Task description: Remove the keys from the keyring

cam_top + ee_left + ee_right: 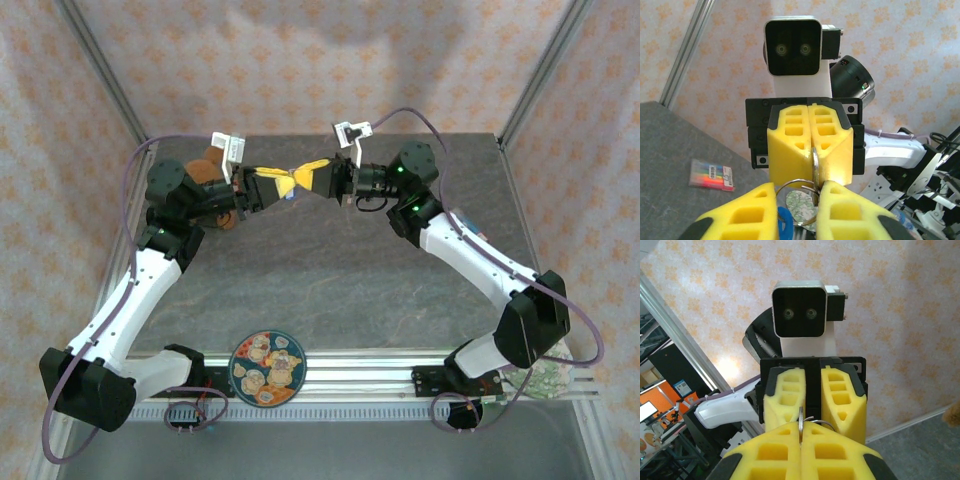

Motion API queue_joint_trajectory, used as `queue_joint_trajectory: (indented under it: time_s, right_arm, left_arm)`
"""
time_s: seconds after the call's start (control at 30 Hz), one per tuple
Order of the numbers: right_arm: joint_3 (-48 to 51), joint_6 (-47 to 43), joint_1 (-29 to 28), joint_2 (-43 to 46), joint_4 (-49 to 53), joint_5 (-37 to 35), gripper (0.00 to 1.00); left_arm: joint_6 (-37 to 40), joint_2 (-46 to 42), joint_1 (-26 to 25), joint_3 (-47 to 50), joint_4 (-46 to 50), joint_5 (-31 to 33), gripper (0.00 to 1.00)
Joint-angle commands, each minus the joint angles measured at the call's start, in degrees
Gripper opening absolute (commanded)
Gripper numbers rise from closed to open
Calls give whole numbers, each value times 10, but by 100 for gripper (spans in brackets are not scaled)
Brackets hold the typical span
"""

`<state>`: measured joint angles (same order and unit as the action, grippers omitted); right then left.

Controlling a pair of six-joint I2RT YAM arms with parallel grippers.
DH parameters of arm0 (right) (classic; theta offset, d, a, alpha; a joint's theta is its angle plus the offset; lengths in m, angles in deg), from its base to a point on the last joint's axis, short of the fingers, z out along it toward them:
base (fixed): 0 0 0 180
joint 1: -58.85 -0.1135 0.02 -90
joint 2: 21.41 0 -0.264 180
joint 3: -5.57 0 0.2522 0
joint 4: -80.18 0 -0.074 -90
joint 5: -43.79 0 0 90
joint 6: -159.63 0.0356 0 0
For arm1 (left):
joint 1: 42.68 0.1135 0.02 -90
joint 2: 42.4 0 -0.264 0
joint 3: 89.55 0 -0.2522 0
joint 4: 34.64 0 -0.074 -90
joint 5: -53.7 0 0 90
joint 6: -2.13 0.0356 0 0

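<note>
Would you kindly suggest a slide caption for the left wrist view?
Right gripper pinches a thin metal key edge-on; left gripper straddles the keyring.

No legible text or labels anywhere.

The right gripper [801, 435] has its yellow jaws pressed together on a thin key [801, 416], which stands edge-on between them. A wire ring [816, 420] arcs off the key toward the left gripper [812, 407] facing it, whose jaws stand a slit apart below its camera [799, 310]. Behind is a flowered wall [900, 300], with grey worktop [925, 450] at lower right.
</note>
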<state>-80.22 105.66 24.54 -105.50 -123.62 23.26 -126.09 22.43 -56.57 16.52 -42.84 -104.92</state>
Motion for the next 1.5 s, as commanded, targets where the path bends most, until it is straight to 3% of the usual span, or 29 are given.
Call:
queue_joint_trajectory:
  time_s: [0.0, 0.23, 0.57, 0.87, 0.97, 1.2, 1.3, 1.47]
  right_arm:
    - [-20, 9, -23, 4, -44, 54, 0]
    - [-10, 0, -18, 10, -42, 40, 0]
    - [23, -40, -9, 37, -37, -8, 0]
    - [85, -196, -41, 93, -10, -32, 0]
    - [78, -238, -52, 102, 40, -36, 0]
    - [69, -225, -47, 102, 50, -48, 0]
    - [68, -212, -40, 104, 46, -44, 0]
    - [62, -182, -26, 104, 43, -25, 0]
  left_arm:
    - [-5, 3, -1, 7, -18, 23, 11]
    - [6, -8, -1, 14, -3, 29, 1]
    - [18, -29, -1, 21, 17, 49, 0]
    - [13, -25, 0, 16, 18, 67, 0]
    - [9, -19, -1, 16, 15, 67, 0]
    - [0, -27, -1, 22, 1, 65, 0]
    - [23, -39, 3, 22, 38, 72, 0]
    - [27, -60, 7, 32, 45, 80, 25]
